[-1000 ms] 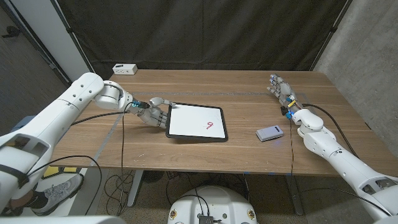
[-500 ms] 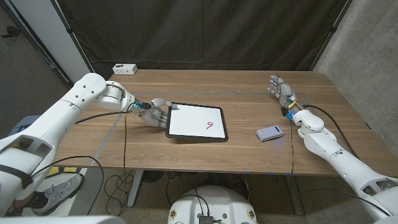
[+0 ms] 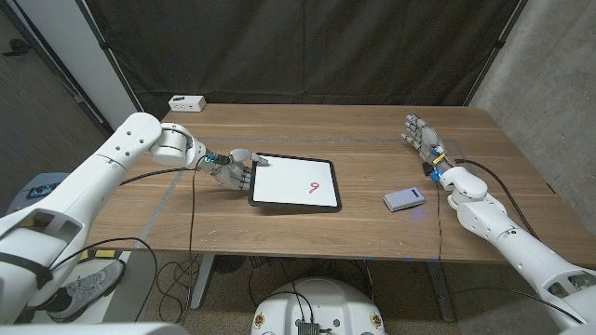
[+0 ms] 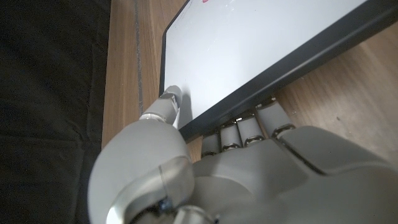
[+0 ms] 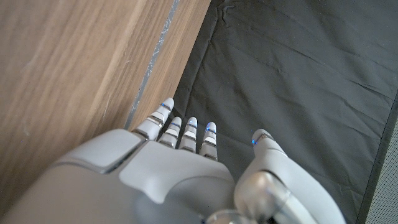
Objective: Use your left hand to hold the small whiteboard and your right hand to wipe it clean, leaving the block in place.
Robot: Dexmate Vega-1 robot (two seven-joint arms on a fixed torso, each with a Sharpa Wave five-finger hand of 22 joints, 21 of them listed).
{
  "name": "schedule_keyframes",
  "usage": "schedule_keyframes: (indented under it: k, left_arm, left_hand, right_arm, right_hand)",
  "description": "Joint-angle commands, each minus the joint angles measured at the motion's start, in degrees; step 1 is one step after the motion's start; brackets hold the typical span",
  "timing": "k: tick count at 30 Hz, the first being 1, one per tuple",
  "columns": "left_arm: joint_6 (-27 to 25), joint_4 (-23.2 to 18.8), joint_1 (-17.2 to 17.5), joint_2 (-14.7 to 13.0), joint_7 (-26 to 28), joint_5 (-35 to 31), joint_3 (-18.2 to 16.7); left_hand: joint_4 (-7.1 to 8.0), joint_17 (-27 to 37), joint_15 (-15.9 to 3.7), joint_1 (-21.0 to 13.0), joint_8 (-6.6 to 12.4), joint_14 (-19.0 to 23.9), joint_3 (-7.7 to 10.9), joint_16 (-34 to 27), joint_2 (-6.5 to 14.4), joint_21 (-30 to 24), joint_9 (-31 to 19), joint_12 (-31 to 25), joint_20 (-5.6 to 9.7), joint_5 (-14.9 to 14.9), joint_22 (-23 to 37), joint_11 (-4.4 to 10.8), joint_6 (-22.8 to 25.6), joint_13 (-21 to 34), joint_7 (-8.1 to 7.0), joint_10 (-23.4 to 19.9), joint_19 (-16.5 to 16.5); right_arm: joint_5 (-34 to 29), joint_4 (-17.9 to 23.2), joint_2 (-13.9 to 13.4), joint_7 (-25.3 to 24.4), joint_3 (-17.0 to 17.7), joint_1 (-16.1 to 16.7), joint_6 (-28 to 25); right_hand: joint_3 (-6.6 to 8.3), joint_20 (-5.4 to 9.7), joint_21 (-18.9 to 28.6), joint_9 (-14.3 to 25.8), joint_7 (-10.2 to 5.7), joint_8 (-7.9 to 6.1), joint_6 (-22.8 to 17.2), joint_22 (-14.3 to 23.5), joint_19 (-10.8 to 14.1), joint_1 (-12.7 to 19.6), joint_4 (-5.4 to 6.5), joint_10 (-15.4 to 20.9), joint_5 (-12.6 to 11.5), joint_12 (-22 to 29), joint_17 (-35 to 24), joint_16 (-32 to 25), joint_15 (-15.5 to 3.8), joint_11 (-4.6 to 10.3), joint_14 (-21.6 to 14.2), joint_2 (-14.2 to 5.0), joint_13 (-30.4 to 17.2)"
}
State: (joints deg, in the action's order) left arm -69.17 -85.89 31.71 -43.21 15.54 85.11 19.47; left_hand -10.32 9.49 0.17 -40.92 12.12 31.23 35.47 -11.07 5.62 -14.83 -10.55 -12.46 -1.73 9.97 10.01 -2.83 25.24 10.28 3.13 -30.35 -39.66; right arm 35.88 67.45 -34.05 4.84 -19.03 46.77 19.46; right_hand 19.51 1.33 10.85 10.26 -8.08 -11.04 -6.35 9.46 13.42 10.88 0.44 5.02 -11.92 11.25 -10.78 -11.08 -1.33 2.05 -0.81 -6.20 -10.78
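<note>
1. The desk carries everything; the board lies flat near its middle, toward the robot's left, with a small red mark on its white face.
2. The left robot hand is at the board's left edge. In the left wrist view its thumb lies on the white face and its fingers tuck under the dark frame, so it is pinching the board.
3. The right robot hand stands well apart on the desk's right side, fingers spread and holding nothing; the right wrist view shows the same.
4. A small pale block, likely the eraser, lies between the board and the right robot hand, touching neither.
5. A small white box sits at the far left corner; what it is, I cannot tell.
6. Step in hand, I judge: the hold is set, wiping not yet begun. Next, the right robot hand needs to pick up the eraser.
7. No containers are in sight.
</note>
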Motion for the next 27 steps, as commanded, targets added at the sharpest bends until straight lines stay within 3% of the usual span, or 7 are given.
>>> schedule_keyframes:
  k: [1,5,16,27]
  left_arm:
    - [2.7,-3.1,2.0,-0.1,5.0,2.3,-0.8]
    - [3.4,-3.2,2.1,-0.2,5.7,3.0,-0.5]
    - [4.9,-3.3,1.9,-0.4,7.9,4.5,0.4]
    - [6.5,-3.9,2.0,-0.7,9.5,5.1,0.8]
  left_hand:
    - [0.05,0.2,-1.55,-2.3,0.64,2.6,-0.36,-0.6,0.4,-0.6,-0.2,-0.5,1.37,0.2,0.2,0.99,3.0,0.2,-0.01,-2.6,-2.3]
    - [0.12,0.1,-2.50,-3.7,0.88,4.3,0.01,-0.5,0.7,-0.9,-0.2,-0.8,2.43,0.2,0.2,1.71,5.3,0.2,0.43,-4.7,-4.1]
    - [-0.14,0.1,-4.59,-7.2,1.11,9.6,1.87,-0.5,1.8,-2.0,-0.3,-1.2,3.60,0.4,0.2,3.00,10.0,0.3,0.80,-9.2,-8.4]
    - [-0.25,0.1,-6.16,-11.1,1.05,14.0,3.98,-0.5,2.5,-2.9,-0.4,-1.4,5.07,0.3,0.4,4.83,13.4,0.4,0.46,-12.8,-11.4]
  right_arm:
    - [0.3,0.0,-0.1,0.3,0.2,0.3,0.0]
    - [0.3,-0.3,-0.1,0.5,0.2,0.1,0.2]
    - [0.5,-0.6,0.0,0.4,0.3,0.1,0.1]
    - [0.6,-0.3,0.0,0.2,0.3,0.3,-0.1]
  right_hand:
    - [0.05,-0.29,0.1,0.3,-0.08,0.12,-0.2,0.3,0.4,-0.6,-0.18,0.0,0.1,-0.1,-0.3,-0.3,0.00,-0.26,-0.3,0.03,-0.2]
    - [0.07,-0.33,0.2,0.3,-0.06,0.13,-0.2,0.3,0.6,-0.7,-0.19,0.0,0.1,-0.1,-0.3,-0.3,-0.01,-0.24,-0.3,0.02,-0.2]
    - [0.11,-0.54,0.2,0.3,-0.04,0.14,-0.1,0.3,0.7,-0.7,-0.23,0.0,0.1,-0.1,-0.3,-0.3,-0.06,-0.18,-0.4,0.01,-0.2]
    - [0.16,-0.53,0.2,0.3,0.04,0.13,-0.1,0.3,0.8,-0.7,-0.27,0.0,0.1,-0.1,-0.3,-0.3,-0.05,-0.16,-0.4,0.00,-0.2]
